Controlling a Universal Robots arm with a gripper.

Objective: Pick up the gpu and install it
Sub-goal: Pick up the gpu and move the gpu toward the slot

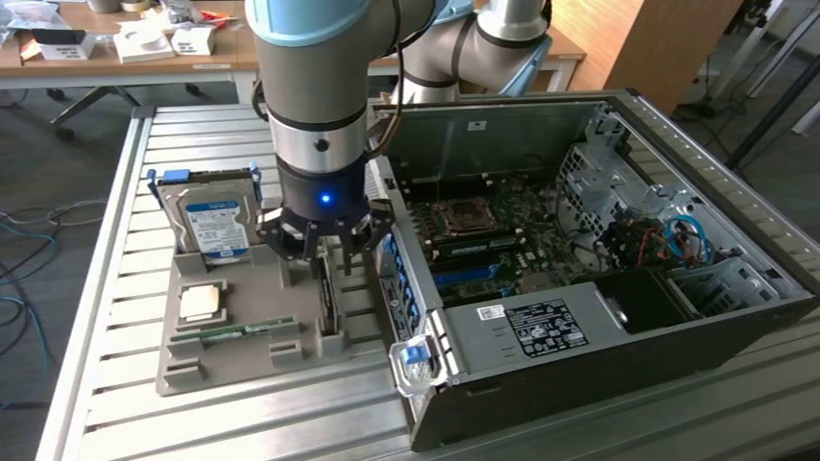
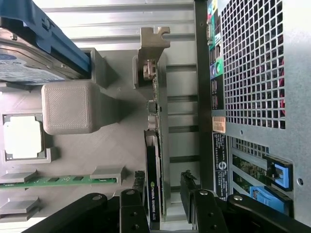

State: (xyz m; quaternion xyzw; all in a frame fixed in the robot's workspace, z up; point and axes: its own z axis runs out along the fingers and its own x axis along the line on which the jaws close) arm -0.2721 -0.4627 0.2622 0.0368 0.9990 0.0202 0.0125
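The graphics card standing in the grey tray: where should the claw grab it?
Pinch the thin black-and-green graphics card by its two flat faces at the top edge, coming straight down from above. It stands on edge in the grey plastic tray, so those faces are reachable from above; the open claw sits either side of it.

I see a boxy silver hard drive (image 1: 215, 223) and a narrow green memory stick (image 1: 237, 331) in a grey moulded tray (image 1: 192, 375).

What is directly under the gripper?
The gpu, standing on edge in a slot of the grey tray, straddled by the open gripper. The slot hides its lower edge.
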